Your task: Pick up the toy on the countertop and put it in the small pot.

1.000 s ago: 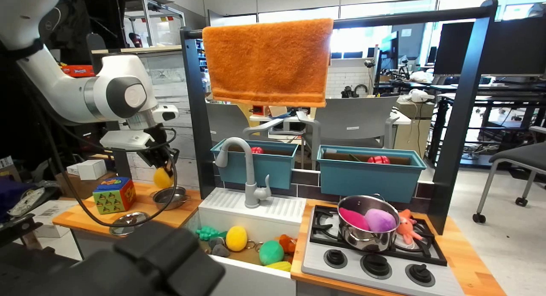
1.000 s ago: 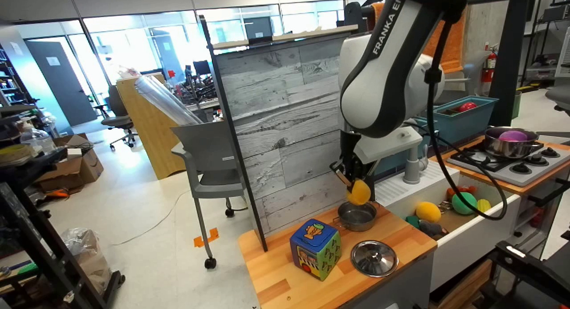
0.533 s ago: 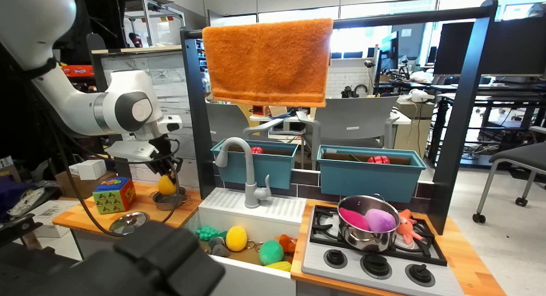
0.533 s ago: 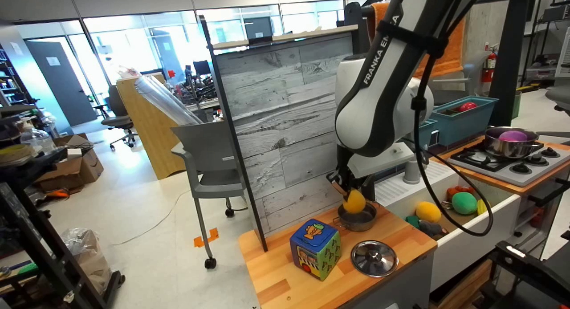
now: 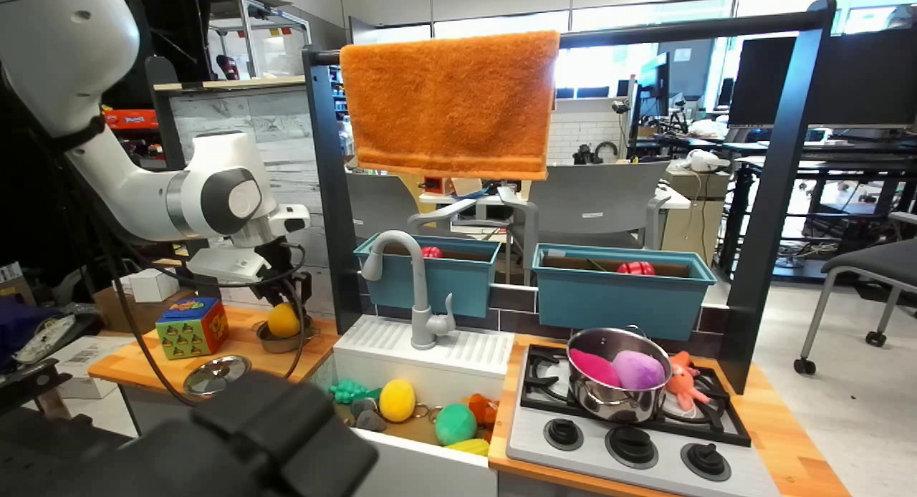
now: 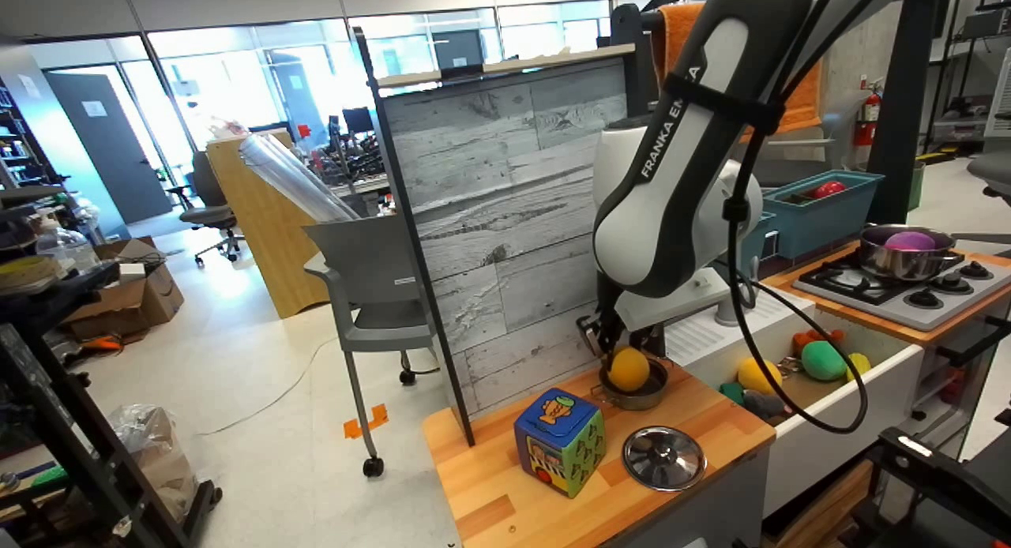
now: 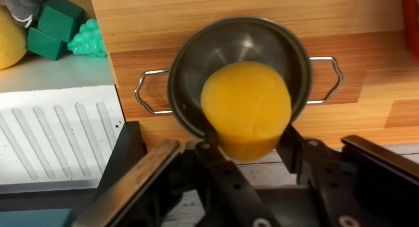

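We see the fingers (image 7: 291,148), partly spread, releasing the yellow toy (image 7: 246,106) at the mouth of the small pot (image 7: 235,42).

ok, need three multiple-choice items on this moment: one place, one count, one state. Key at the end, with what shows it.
1. Where is the yellow toy?
A. On the stove
B. At the opening of the small pot
C. In a teal planter

2. How many wire handles does the small pot have?
A. Two
B. One
C. Four

3. What state is the small pot in?
A. Lidded
B. Overturned
C. Uncovered

1: B, both exterior views show the yellow toy right at the pot's rim, and the wrist view shows it across the opening.
2: A, the wrist view shows one on each side.
3: C, the wrist view looks into the interior, and the metal lid lies apart on the wooden countertop.
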